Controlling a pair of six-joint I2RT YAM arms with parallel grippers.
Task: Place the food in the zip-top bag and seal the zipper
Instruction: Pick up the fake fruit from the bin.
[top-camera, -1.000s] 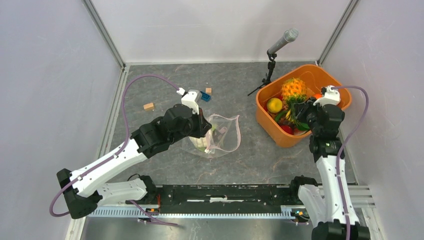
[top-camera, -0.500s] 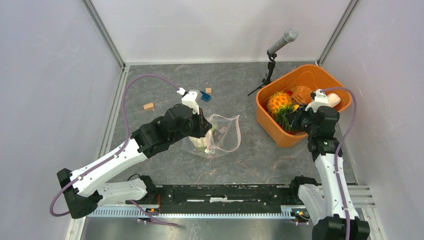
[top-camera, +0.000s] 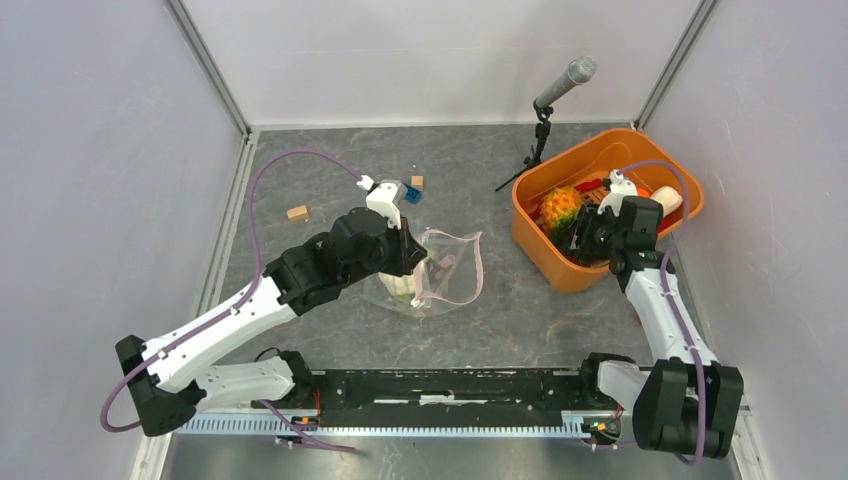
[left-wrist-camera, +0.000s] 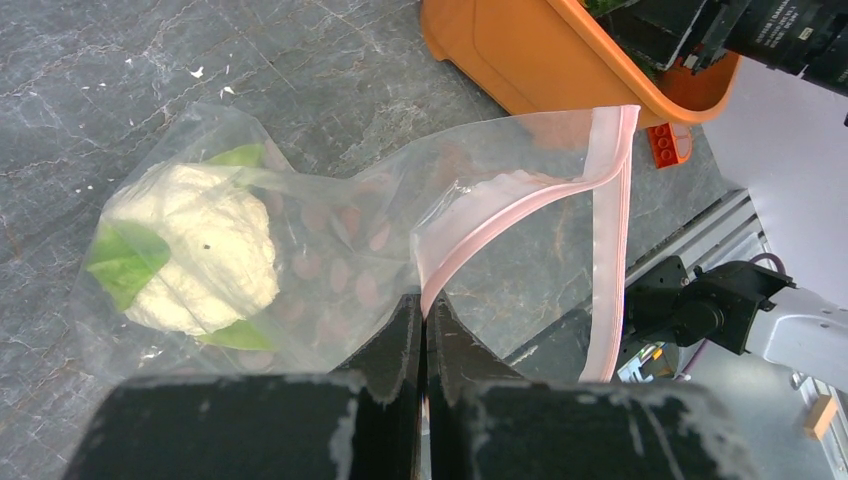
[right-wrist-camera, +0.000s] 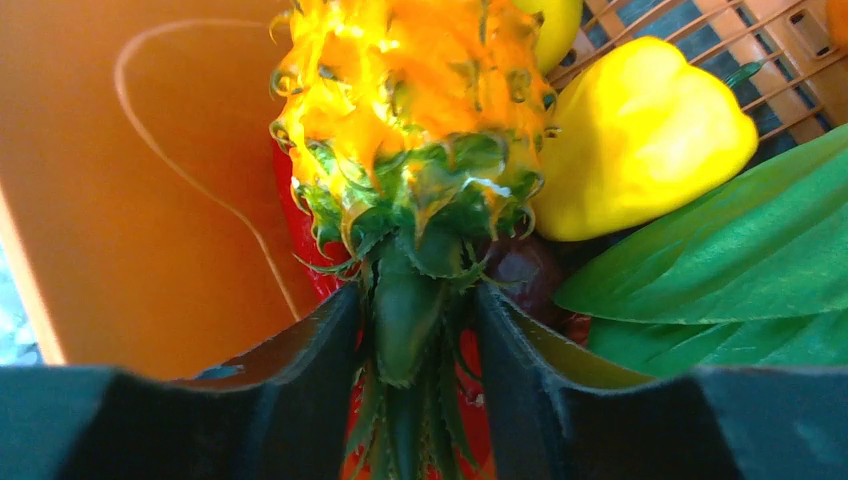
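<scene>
You are looking through three cameras: one up high and one riding on each wrist.
The high one is looking down from behind the robot, far enough away that you are seeing the whole table (top-camera: 500, 330). The left wrist one is sitting close, looking past the left gripper (left-wrist-camera: 422, 302) down at the zip-top bag (left-wrist-camera: 340, 220), with the orange basket (left-wrist-camera: 510, 50) peeking in at the top. The right wrist one is looking past the right gripper (right-wrist-camera: 415, 295) into that basket, very close to the pineapple (right-wrist-camera: 400, 80). The high view is also showing you the bag, the basket and the pineapple.
</scene>
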